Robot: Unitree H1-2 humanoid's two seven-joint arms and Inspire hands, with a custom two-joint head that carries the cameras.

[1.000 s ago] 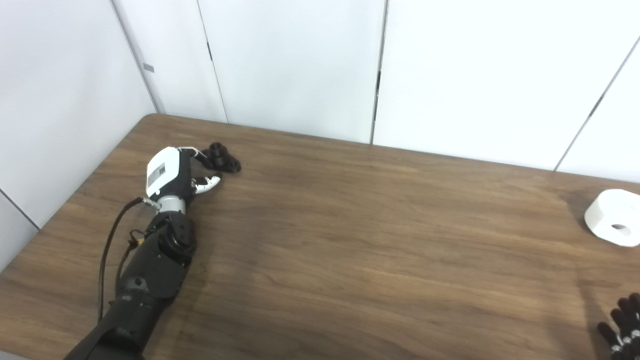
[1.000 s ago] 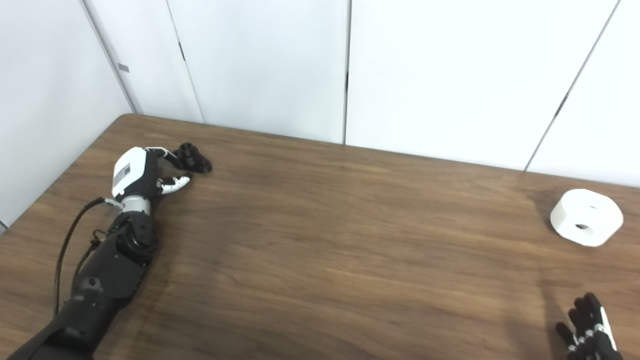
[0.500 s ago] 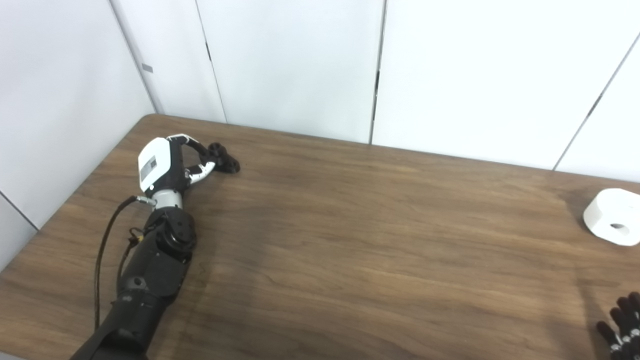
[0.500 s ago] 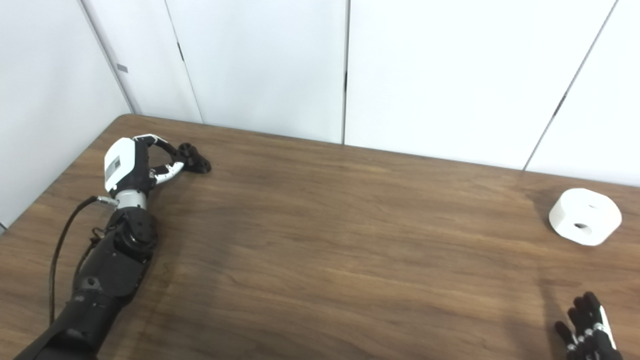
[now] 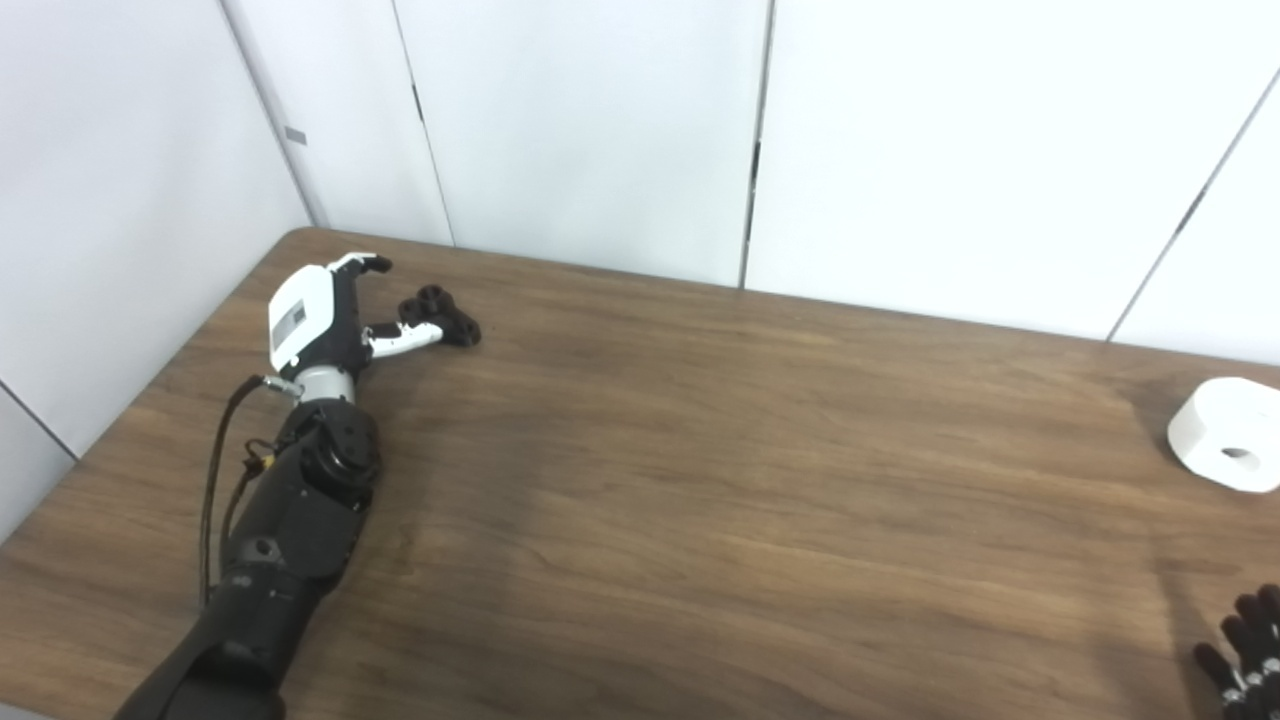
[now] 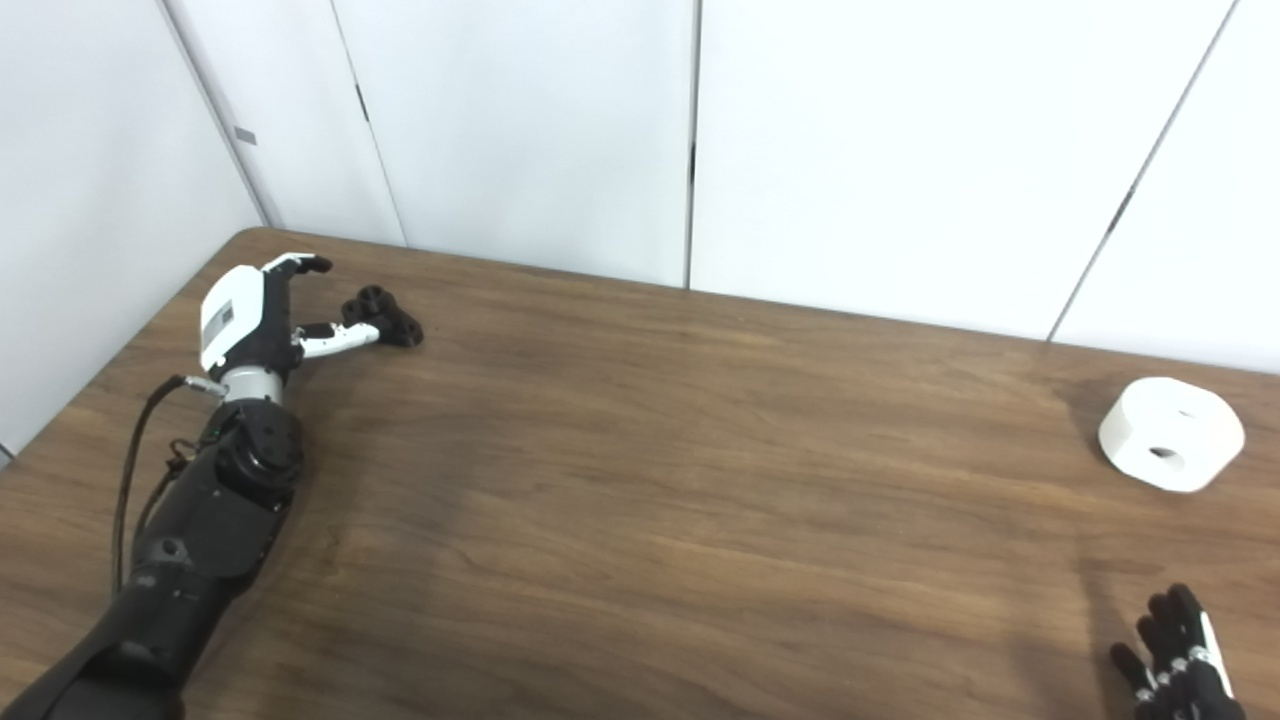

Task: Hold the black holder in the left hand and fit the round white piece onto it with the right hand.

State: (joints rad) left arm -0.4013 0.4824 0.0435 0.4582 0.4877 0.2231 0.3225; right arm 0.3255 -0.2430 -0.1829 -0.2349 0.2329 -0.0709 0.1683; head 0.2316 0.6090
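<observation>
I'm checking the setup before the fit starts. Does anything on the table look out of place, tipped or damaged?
Nothing looks damaged or spilled. The black holder lies on the wooden table near its far left corner, beside the open left hand. The round white piece sits far off at the right edge. The right hand waits low.
</observation>
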